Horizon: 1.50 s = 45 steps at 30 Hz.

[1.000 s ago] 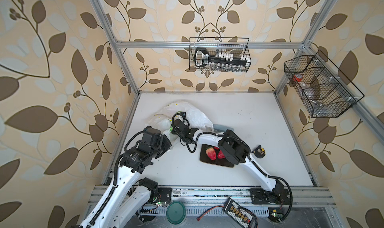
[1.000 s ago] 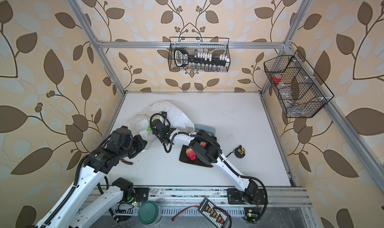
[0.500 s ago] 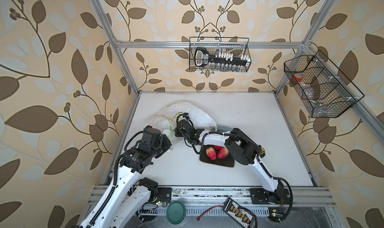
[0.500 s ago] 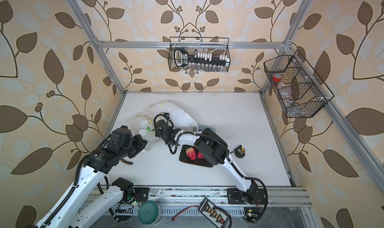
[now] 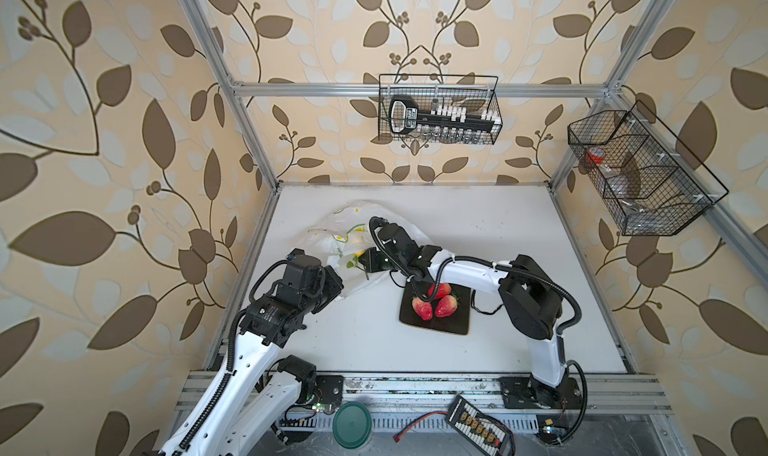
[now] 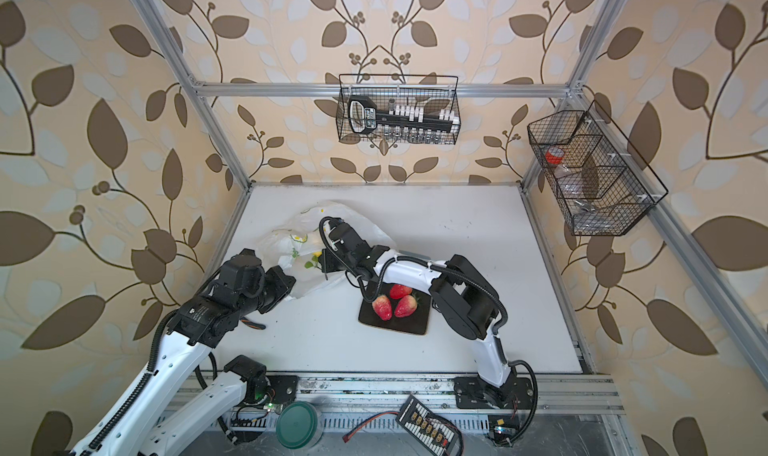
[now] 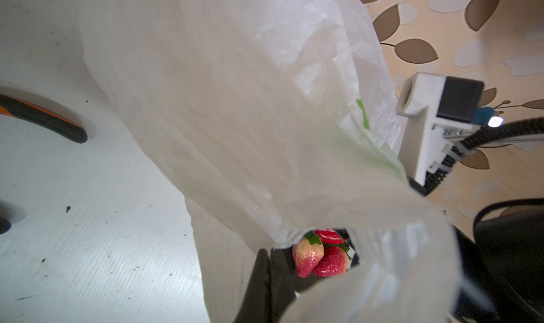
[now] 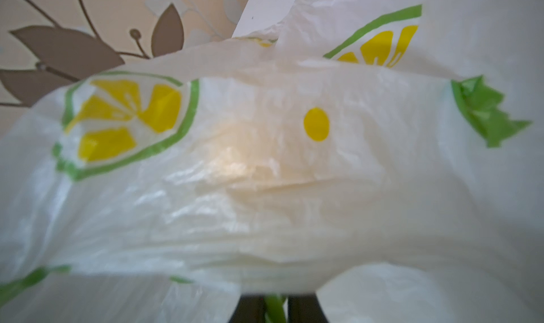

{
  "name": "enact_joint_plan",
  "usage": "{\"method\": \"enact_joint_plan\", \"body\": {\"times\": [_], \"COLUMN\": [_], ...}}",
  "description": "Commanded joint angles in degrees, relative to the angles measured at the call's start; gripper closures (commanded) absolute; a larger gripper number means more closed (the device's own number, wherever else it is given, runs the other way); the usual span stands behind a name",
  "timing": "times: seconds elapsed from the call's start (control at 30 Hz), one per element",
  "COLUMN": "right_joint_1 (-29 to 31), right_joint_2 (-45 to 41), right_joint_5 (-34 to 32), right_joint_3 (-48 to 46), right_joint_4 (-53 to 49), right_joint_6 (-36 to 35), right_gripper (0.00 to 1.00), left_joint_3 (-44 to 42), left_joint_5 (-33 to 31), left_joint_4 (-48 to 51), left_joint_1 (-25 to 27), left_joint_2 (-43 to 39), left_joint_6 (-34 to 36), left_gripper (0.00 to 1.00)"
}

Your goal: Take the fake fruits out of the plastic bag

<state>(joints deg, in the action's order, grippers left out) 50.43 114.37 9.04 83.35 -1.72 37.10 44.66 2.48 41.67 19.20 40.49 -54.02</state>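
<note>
Strawberries [image 5: 446, 305] lie on the tray [image 5: 440, 329] right of the bag [image 5: 332, 242]

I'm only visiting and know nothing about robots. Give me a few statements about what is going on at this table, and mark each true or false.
1. Three strawberries lie on the black tray. True.
2. The plastic bag is printed with blue stars. False: it shows yellow lemon slices and green leaves.
3. The left gripper is shut on the plastic bag. True.
4. The right gripper hangs empty over the tray. False: it is at the bag, and its jaws look closed on a green sprig.
5. Orange-handled pliers lie on the table. True.
</note>
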Motion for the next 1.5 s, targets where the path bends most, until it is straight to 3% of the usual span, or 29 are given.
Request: {"method": "enact_joint_plan", "body": {"times": [0.0, 0.37, 0.63, 0.77, 0.9, 1.1, 1.3, 1.47], "right_joint_1": [-0.2, -1.0, -1.0, -1.1, -1.5, -7.3, -10.6, -13.8], "right_joint_2": [-4.4, -14.7, -28.3, -36.2, -43.8, -52.8, -53.3, -50.9], "right_joint_5": [8.4, 13.2, 6.7, 3.2, -5.5, -14.8, -17.1, -14.6], "right_joint_3": [-1.8, -6.9, -19.2, -27.0, -32.1, -38.8, -43.3, -46.1], "right_joint_4": [-8.1, -26.6, -31.0, -31.5, -33.7, -35.5, -34.6, -27.9], "right_joint_6": [-6.5, -17.2, -19.8, -17.2, -10.1, 1.4, 5.3, 6.6], "right_gripper": [1.00, 0.99, 0.99, 0.99, 0.99, 0.96, 0.94, 0.93], "left_joint_3": [-0.9, -1.5, -2.2, -2.3, -2.3, -2.3, -2.3, -2.3], "left_joint_5": [-1.6, -1.8, -2.0, -2.1, -2.1, -2.0, -1.5, -1.4], "left_joint_4": [-2.0, -3.7, -4.8, -5.1, -5.1, -5.1, -5.0, -4.7], "left_joint_1": [0.7, 0.7, 0.7, 0.7, 0.7, 0.7, 0.7, 0.7], "left_joint_2": [-0.4, -0.1, 0.3, 0.3, 0.4, 0.4, 0.6, 0.4], "left_joint_6": [0.0, -0.2, -0.2, -0.1, 0.0, 0.0, 0.1, 0.1], "left_gripper": [1.00, 1.00, 1.00, 1.00, 1.00, 1.00, 1.00, 1.00]}}
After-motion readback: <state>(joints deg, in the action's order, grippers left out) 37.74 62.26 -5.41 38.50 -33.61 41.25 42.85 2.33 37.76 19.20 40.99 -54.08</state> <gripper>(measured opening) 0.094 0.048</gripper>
